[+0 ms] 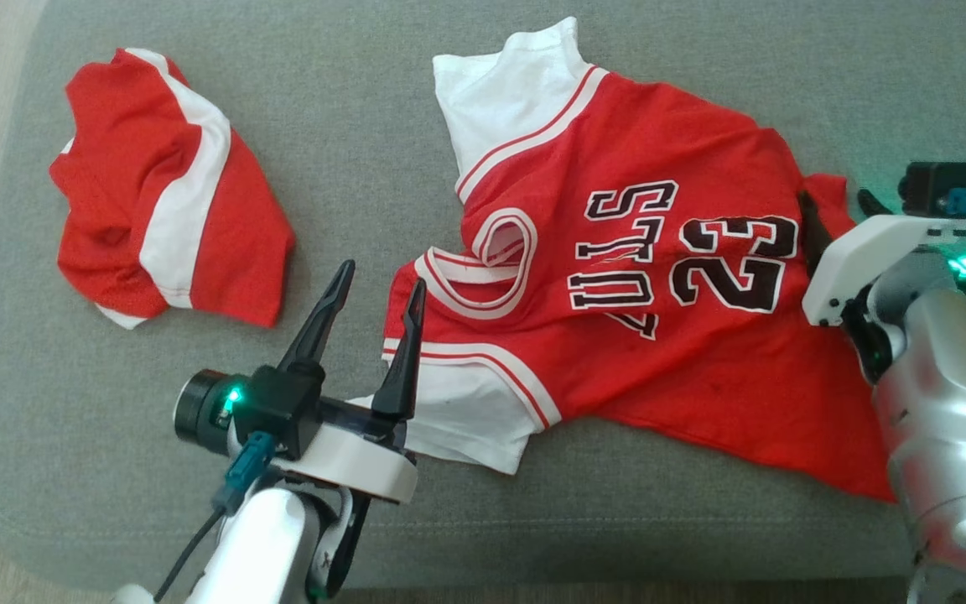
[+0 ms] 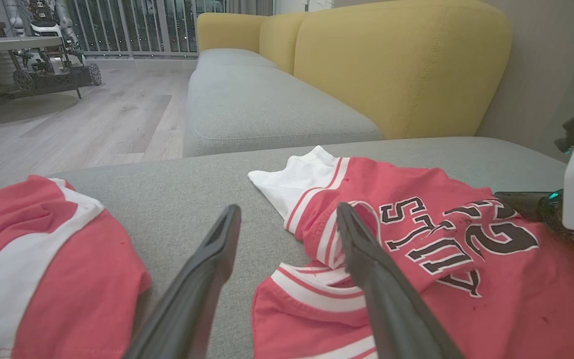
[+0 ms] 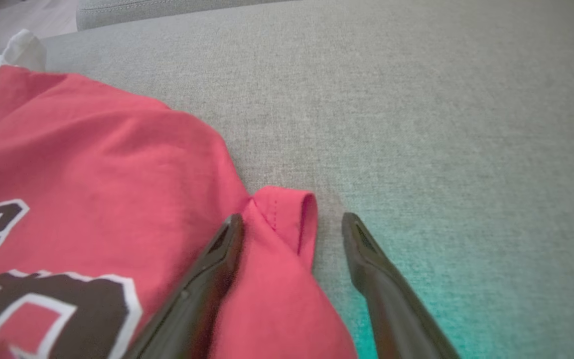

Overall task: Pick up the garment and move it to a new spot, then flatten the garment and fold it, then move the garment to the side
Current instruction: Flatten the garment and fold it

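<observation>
Left gripper [image 1: 382,275] spread, grey cushion [image 1: 382,126], yellow backrest [image 2: 401,65], wooden floor [image 2: 92,114]

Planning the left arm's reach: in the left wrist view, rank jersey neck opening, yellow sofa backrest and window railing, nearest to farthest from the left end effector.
1. Jersey neck opening, beside the left end effector, by the finger on the view's right.
2. Yellow sofa backrest, beyond, upper right.
3. Window railing, across the room, upper left.
</observation>
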`<state>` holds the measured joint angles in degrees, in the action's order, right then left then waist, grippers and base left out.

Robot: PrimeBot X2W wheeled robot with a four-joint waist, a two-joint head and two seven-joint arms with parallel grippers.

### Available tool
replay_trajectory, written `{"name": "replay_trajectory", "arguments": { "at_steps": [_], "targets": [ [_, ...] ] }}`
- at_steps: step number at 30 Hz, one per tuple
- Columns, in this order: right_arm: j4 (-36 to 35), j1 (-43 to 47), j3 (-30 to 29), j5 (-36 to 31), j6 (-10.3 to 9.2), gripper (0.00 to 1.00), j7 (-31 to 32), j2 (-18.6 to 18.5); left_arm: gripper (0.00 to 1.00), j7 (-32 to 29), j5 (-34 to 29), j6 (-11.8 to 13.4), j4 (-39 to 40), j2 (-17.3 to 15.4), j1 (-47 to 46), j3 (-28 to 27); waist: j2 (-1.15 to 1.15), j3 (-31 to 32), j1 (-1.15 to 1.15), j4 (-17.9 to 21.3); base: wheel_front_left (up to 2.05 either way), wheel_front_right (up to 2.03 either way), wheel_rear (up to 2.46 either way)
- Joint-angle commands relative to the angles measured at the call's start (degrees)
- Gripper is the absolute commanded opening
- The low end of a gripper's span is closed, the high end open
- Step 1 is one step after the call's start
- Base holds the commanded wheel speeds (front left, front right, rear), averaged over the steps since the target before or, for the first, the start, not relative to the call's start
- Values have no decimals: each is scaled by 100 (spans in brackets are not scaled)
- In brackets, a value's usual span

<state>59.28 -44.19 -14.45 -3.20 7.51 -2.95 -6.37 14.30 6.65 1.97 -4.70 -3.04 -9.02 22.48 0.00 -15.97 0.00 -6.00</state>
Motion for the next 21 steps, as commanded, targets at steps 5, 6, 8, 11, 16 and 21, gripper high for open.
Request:
{"name": "replay_trajectory", "arguments": {
  "at_steps": [5, 6, 8, 11, 16, 21],
  "targets": [
    [137, -438, -218, 41, -2, 100, -202, -68, 100, 70, -6, -9, 119, 15, -250, -135, 0, -80, 0, -11, 0, 0, 0],
    [189, -472, -246, 44, -2, 100, -215, -67, 100, 70, -4, -12, 113, 15, -259, -127, 0, -94, 0, -17, 0, 0, 0],
    [287, -531, -301, 64, -2, 100, -247, -63, 100, 70, 5, -12, 102, 15, -276, -112, 0, -113, 0, -31, 0, 0, 0],
    [460, -595, -329, 111, -2, 100, -255, -31, 100, 70, 20, -2, 88, 15, -296, -90, 0, -130, 0, -48, 0, 0, 0],
    [728, -653, -202, 127, -2, 100, -240, 17, 100, 70, 36, 19, 56, 15, -307, -83, 0, -106, 0, -53, 0, 0, 0],
    [928, -720, -31, 124, -2, 0, -197, -33, 100, 70, 42, 30, 40, 16, -312, -91, 0, -81, 0, -55, 0, 0, 0]
  ]
}}
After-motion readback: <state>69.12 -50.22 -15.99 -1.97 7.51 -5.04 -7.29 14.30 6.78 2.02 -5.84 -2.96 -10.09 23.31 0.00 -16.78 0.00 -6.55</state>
